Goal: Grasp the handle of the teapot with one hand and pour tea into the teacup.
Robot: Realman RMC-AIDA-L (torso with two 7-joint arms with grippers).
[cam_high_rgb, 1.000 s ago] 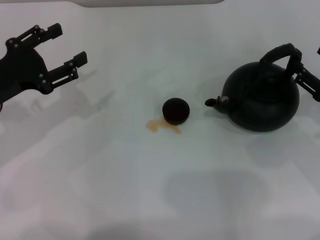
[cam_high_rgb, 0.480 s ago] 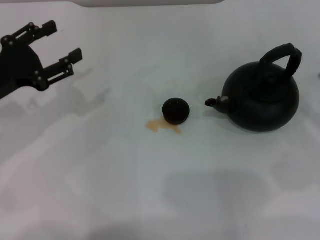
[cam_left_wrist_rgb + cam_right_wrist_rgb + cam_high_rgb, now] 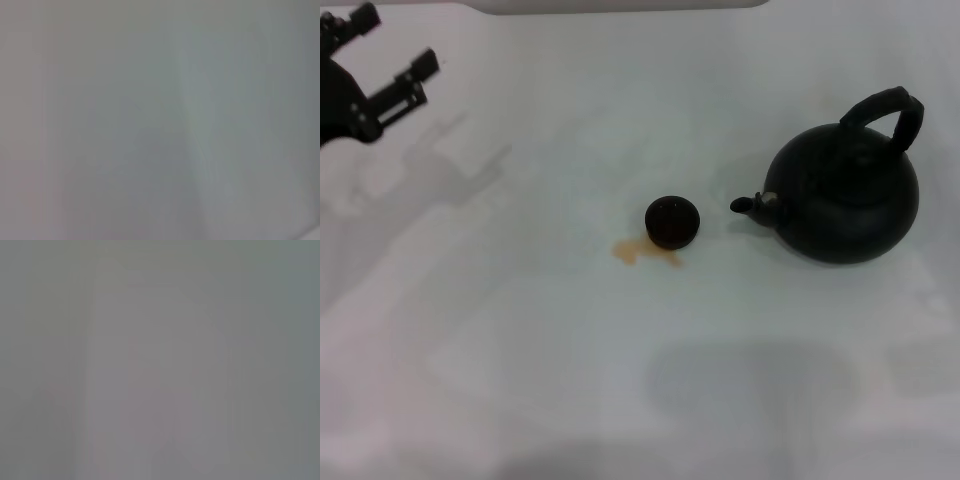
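The round black teapot [image 3: 845, 195] stands upright on the white table at the right, its spout [image 3: 748, 204] pointing left toward the teacup. Its arched black handle [image 3: 886, 110] rises over the top, with nothing holding it. The small black teacup [image 3: 672, 221] stands at the table's middle, apart from the teapot. My left gripper [image 3: 392, 50] is open and empty at the far left back corner. My right gripper is out of view. Both wrist views show only plain grey surface.
A small amber puddle [image 3: 642, 253] lies on the white table [image 3: 520, 330] just left of and in front of the teacup. A pale edge [image 3: 620, 5] runs along the back of the table.
My right gripper has left the teapot's handle and gone out of view to the right. My left gripper has drawn back to the far left corner. Teapot and teacup have not moved.
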